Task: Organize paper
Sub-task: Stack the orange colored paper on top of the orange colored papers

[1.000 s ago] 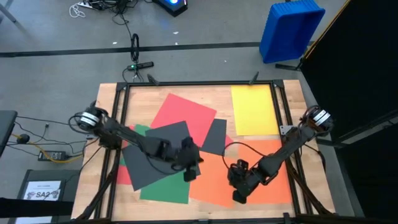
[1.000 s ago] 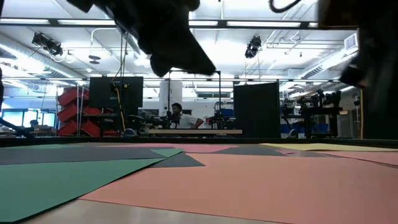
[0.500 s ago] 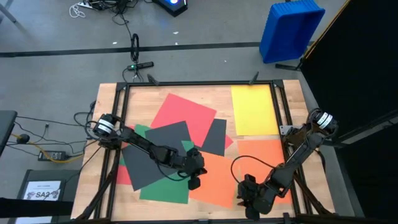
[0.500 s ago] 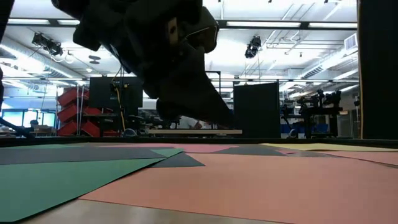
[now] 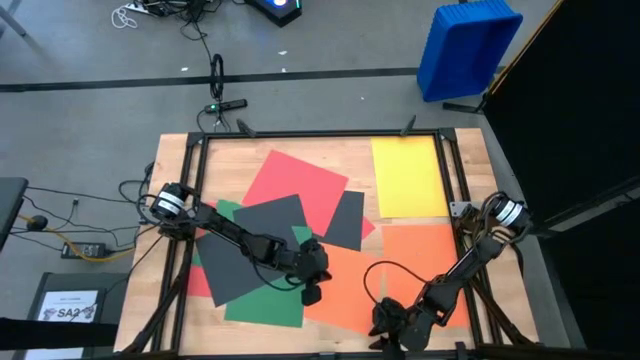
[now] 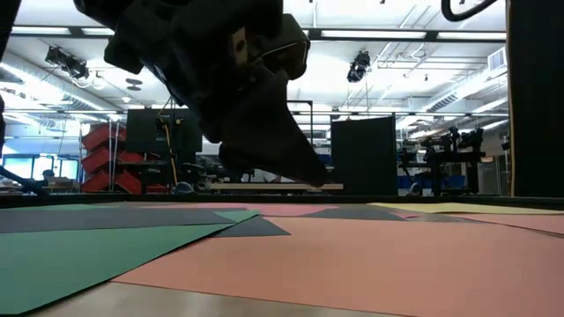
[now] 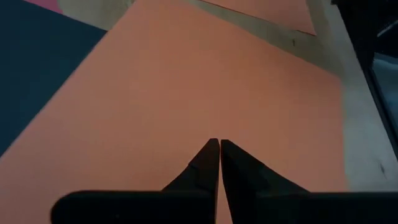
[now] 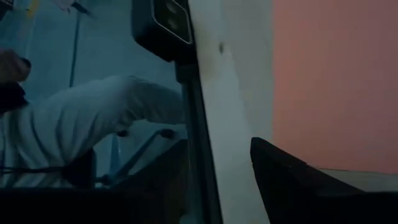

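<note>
Broadly, the wooden table (image 5: 465,150) carries a loose spread of large thin matte coloured paper sheets, and only the yellow rectangular sheet (image 5: 408,176) lies square and apart, at the far right. Left of it, a red sheet (image 5: 300,180), 2 dark grey sheets (image 5: 255,250) and a green sheet (image 5: 265,298) overlap at odd angles around the middle. An orange sheet (image 5: 350,285) runs from that heap toward the near edge, and a second orange sheet (image 5: 425,255) lies at the near right.

The relation that matters is between the central orange sheet and the left gripper (image 5: 310,288). That gripper sits over the sheet's left part, with the sheet's long axis running away from its tips toward the near right. In the left wrist view the 2 dark fingers (image 7: 208,163) are pressed together, tip to tip, with orange paper (image 7: 186,93) filling the view beyond them; they pinch nothing, and whether the tips touch the sheet I cannot tell. Closed tips suit a push or drag better than a pinch, so I judge this arm the likelier one to slide the sheet.

The right gripper (image 5: 392,328) hangs at the table's near edge, right of the sheet's near corner. Its fingers (image 8: 292,177) stand parted around the table edge and hold nothing.
</note>
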Controlling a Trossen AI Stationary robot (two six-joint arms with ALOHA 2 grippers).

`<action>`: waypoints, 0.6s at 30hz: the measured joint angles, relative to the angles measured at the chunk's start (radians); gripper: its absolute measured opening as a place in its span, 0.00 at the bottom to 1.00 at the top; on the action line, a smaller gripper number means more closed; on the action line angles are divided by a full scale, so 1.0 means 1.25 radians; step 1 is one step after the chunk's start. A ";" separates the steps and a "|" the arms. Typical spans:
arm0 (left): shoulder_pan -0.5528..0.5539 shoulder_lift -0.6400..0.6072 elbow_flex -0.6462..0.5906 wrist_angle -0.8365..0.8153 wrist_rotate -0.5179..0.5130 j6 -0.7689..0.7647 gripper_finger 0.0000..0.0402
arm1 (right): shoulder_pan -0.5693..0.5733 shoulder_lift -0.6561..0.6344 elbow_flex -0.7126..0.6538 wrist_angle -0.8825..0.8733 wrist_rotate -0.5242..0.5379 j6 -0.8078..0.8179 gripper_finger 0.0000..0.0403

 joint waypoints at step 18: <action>-0.001 0.000 0.000 -0.161 0.021 0.005 0.00 | -0.007 0.001 0.002 -0.156 -0.079 0.035 0.33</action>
